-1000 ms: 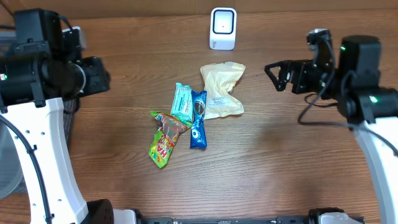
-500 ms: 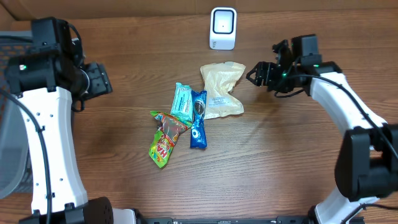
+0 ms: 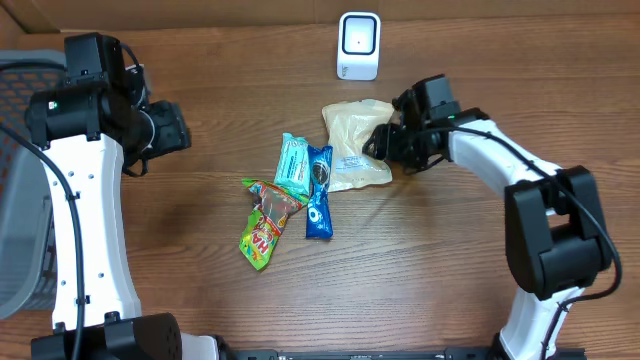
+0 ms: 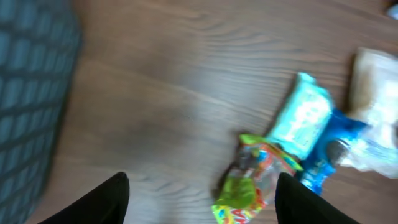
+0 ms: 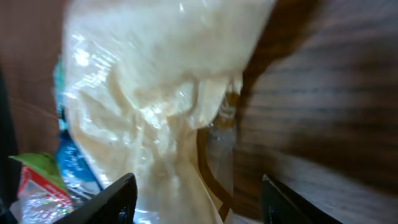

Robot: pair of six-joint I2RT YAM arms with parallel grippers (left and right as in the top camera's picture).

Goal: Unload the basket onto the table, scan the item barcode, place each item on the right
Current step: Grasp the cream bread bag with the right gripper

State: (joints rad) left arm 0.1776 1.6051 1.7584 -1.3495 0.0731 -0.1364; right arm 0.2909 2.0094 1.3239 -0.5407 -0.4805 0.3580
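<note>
A cream plastic packet (image 3: 352, 140) lies in the middle of the table, below the white barcode scanner (image 3: 359, 45). My right gripper (image 3: 385, 143) is low at the packet's right edge. In the right wrist view the packet (image 5: 161, 93) fills the left and middle of the frame and its crinkled end reaches between my fingers (image 5: 115, 202), which stand apart, so the right gripper (image 5: 199, 208) is open around it. My left gripper (image 3: 175, 130) hangs open at the left, away from the packets; in its own view the gripper (image 4: 202, 205) holds nothing.
A teal packet (image 3: 293, 163), a blue biscuit packet (image 3: 319, 190) and a green and red snack packet (image 3: 262, 225) lie left of the cream one, touching each other. A grey mesh basket (image 3: 20, 200) stands at the table's left edge.
My right arm has swung left and down from the far right to the cream packet, its jaws narrowing. The left arm has shifted slightly to the right. The packets have not moved.
</note>
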